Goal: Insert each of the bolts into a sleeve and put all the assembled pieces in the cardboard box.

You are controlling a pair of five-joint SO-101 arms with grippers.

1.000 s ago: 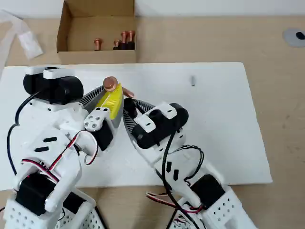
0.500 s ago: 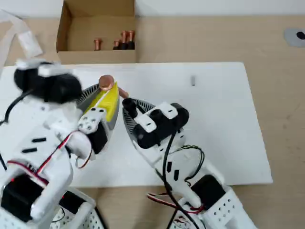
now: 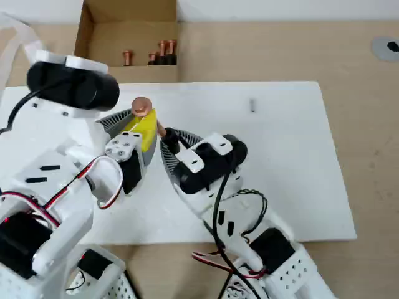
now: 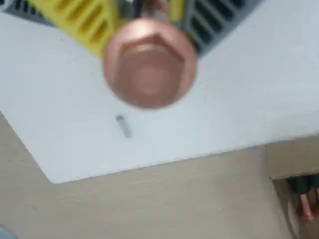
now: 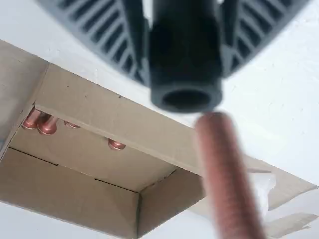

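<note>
My left gripper [image 3: 141,119], with a yellow finger, is shut on a copper bolt [image 3: 141,107] above the white board; its wide head [image 4: 149,67] faces the left wrist camera under the gripper [image 4: 149,10]. My right gripper [image 3: 169,141] is shut on a black sleeve [image 3: 168,135]. In the right wrist view the sleeve [image 5: 187,59] sits between the grey fingers [image 5: 99,30] with its open end showing. The bolt's threaded shaft [image 5: 227,174] lies just beside that opening, not inside it. The cardboard box [image 3: 100,68] at the back left holds several assembled pieces [image 3: 162,53].
A white board [image 3: 280,156] covers the table under both arms. A small grey piece [image 3: 252,105] lies on its far side, right of the grippers. The box's front wall [image 5: 114,119] stands well back from the sleeve.
My left arm has swung its wrist back and tilted the bolt, bringing the shaft tip down toward the sleeve. The right arm has stayed still.
</note>
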